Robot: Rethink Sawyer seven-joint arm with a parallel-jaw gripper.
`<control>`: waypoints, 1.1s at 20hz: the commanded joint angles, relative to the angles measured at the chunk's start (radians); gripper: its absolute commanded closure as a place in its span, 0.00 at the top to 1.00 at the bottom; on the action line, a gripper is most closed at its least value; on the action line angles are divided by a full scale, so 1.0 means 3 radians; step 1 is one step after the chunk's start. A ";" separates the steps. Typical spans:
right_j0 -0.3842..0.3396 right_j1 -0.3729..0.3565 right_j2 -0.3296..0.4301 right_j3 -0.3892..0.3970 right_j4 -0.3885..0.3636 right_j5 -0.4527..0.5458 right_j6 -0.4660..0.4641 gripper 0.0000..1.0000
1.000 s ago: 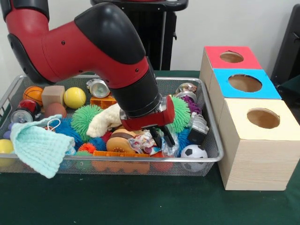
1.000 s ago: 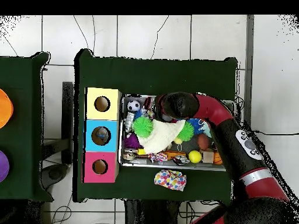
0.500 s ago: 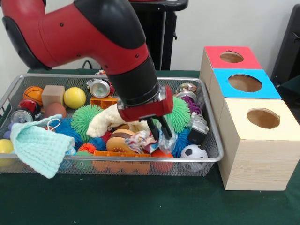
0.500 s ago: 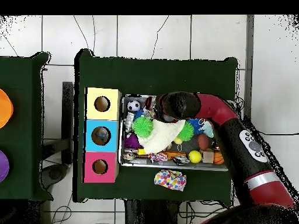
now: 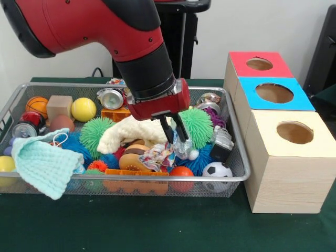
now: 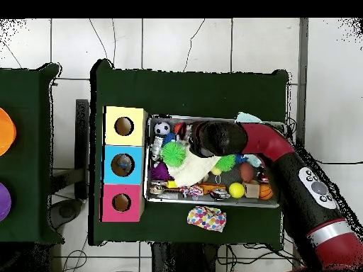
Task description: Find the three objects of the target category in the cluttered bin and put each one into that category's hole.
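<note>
The fingers pinch a crinkly clear wrapper, lifted just above the clutter in the wire bin. A patterned cloth lies just beside it, a soccer ball nearer the boxes. The boxes stand beside the bin on the green bench.
</note>
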 commanded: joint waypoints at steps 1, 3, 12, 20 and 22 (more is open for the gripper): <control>-0.0115 -0.0041 -0.0176 0.0429 -0.0081 -0.0368 0.0109 0.00; -0.0126 -0.0039 -0.0181 0.0461 -0.0075 -0.0413 0.0106 0.00; -0.0092 -0.0111 -0.0279 0.0647 -0.0070 -0.0651 0.0208 0.00; 0.0169 -0.0545 -0.0549 0.0728 0.0081 -0.0323 0.0415 0.00; 0.0257 -0.0686 -0.0650 0.0766 0.0116 -0.0249 0.0483 0.00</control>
